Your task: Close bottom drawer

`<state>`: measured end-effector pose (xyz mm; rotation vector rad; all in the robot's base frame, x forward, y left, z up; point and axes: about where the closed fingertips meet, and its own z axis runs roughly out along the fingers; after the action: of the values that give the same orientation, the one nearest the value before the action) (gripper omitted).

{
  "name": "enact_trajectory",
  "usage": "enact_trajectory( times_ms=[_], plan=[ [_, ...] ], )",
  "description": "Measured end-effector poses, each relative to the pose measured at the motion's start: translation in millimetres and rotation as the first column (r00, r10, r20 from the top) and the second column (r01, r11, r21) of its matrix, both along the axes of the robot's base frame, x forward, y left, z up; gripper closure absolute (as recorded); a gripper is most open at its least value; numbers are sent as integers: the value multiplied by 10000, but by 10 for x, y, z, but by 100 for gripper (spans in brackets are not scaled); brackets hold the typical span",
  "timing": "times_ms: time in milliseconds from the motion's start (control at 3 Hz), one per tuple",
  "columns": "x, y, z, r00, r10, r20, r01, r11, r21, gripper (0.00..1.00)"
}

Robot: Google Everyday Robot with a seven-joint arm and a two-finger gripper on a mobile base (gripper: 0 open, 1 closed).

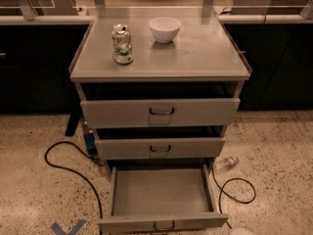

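Note:
The bottom drawer (pixel 161 192) of the grey metal cabinet (pixel 161 53) is pulled far out, showing its shallow, empty grey tray. Its front panel and small dark wire handle (pixel 164 226) sit at the bottom edge of the camera view. The middle drawer (pixel 160 148) and the top drawer (pixel 160 112) stick out a little. My gripper is out of view. Only a pale rounded shape (pixel 242 231) shows at the bottom edge, right of the drawer's front corner.
A crushed can (pixel 122 44) and a white bowl (pixel 165 29) stand on the cabinet top. Black cables (pixel 68 168) loop on the speckled floor to the left and right (pixel 239 192). A plastic bottle (pixel 226 163) lies at the right. Dark counters stand behind.

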<state>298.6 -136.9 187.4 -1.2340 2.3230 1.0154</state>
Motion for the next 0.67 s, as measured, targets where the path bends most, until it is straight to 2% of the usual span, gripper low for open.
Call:
enact_trajectory(
  times_ms=[333, 667],
  plan=[
    [143, 23, -80, 9999, -37, 118, 35, 9998, 183, 0],
    [533, 29, -145, 9965, -346, 762, 304, 9980, 552, 0]
  ],
)
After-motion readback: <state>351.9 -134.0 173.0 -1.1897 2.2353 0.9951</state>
